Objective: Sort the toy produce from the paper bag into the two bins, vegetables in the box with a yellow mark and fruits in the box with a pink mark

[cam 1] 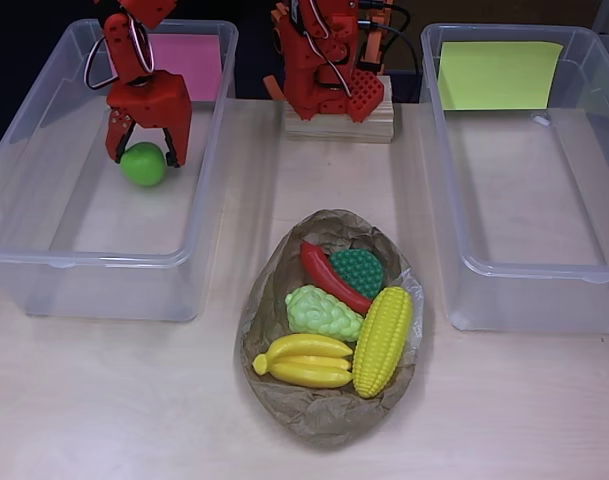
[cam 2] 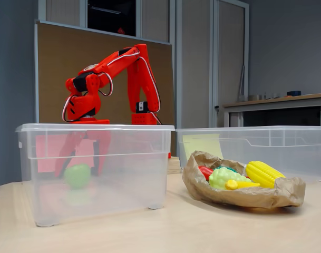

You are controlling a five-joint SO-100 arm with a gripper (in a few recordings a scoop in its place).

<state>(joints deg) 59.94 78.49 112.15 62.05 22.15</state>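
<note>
While the gripper (cam 1: 144,152) sits down inside the pink-marked bin (cam 1: 44,262) in the overhead view, its jaws are spread around the green apple (cam 1: 143,164), not squeezing it as far as I can tell. So one fruit's basically delivered; banana (cam 1: 304,361), corn (cam 1: 383,340), red pepper (cam 1: 329,275) and two green pieces wait in the paper bag (cam 1: 324,415), well off from the jaws. Yellow-marked bin (cam 1: 524,290) has nothing yet. Fixed view: apple (cam 2: 77,175) rests low between the fingers, bin walls well clear of the jaws, open room straight up.

Paper bag (cam 1: 329,400) between 2 bins (cam 1: 44,260)
</note>
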